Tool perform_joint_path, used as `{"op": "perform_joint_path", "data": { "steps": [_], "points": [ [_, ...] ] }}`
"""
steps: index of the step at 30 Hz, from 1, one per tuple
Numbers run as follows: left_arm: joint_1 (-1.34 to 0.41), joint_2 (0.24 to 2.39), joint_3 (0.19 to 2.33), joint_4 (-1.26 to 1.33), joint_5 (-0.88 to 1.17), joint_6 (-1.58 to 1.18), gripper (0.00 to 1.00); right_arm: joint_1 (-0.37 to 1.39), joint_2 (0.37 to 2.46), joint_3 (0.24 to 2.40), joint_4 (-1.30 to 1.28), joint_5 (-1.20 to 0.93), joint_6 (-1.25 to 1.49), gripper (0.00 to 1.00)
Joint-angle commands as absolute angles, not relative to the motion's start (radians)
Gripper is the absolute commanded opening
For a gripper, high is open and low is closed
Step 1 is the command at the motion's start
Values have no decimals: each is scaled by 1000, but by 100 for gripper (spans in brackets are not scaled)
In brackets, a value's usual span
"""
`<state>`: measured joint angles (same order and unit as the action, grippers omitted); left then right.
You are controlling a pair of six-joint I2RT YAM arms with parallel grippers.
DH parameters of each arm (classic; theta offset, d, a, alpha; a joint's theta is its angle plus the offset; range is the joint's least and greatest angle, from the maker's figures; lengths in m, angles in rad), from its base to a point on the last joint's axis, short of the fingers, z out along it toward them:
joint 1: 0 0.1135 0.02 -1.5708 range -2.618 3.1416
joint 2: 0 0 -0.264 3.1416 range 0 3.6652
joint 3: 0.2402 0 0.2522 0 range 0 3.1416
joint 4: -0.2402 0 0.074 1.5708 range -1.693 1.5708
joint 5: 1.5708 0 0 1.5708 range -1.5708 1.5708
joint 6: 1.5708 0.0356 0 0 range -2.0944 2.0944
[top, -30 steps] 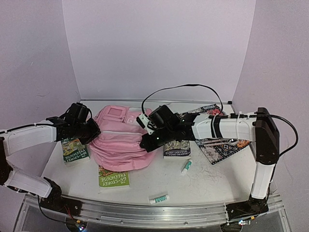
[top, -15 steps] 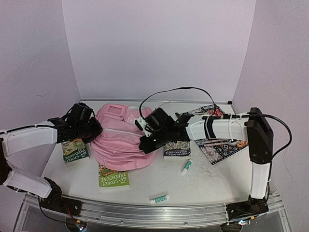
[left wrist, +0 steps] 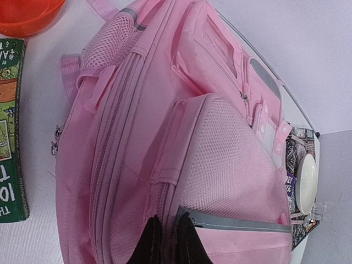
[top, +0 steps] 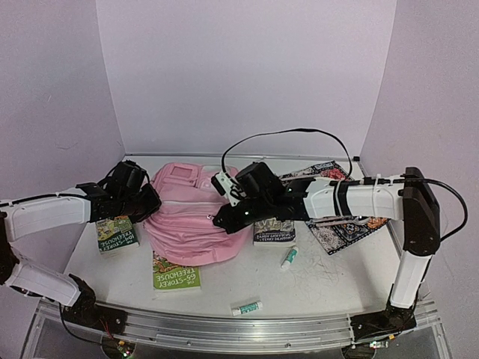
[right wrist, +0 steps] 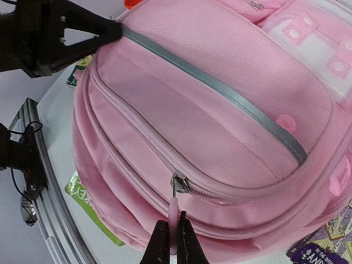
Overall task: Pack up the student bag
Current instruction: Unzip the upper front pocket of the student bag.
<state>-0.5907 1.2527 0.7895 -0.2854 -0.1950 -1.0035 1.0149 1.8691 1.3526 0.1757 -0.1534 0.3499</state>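
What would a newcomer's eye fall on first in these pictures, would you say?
The large soft pink fabric backpack lying mid-table is the biggest thing in view. The right gripper pinches its pink zipper pull at its right side, while the left gripper clamps the fabric at its left end.

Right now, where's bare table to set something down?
Front right: bare between the farther glue stick, the patterned cloth and the right arm's base. Front left: smaller patch beside the near green book. Centre crowded: pink backpack, left gripper and right gripper on it.
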Motion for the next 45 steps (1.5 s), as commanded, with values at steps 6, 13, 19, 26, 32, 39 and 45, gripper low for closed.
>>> {"op": "perform_joint_path", "data": {
  "steps": [6, 13, 19, 26, 32, 39, 45],
  "points": [
    [-642, 1306, 813, -92, -127, -1071, 0, 1067, 2006, 1595, 344, -340, 425, 0],
    [-645, 1264, 793, -67, -129, -1100, 0, 1069, 2127, 1723, 344, -334, 459, 0],
    [-670, 1263, 758, -25, -108, -1145, 0, 1069, 2184, 1790, 342, -313, 475, 1],
    [-681, 1258, 737, -10, -142, -1115, 1, 1068, 2149, 1708, 343, -288, 478, 14],
    [-680, 1241, 777, -123, -203, -1006, 20, 1069, 2025, 1558, 343, -233, 471, 32],
    [-681, 1198, 801, -260, -209, -910, 36, 1055, 1877, 1393, 340, -118, 492, 42],
    [-695, 1161, 819, -357, -179, -893, 48, 1014, 1819, 1308, 312, -46, 564, 52]
  ]
}}
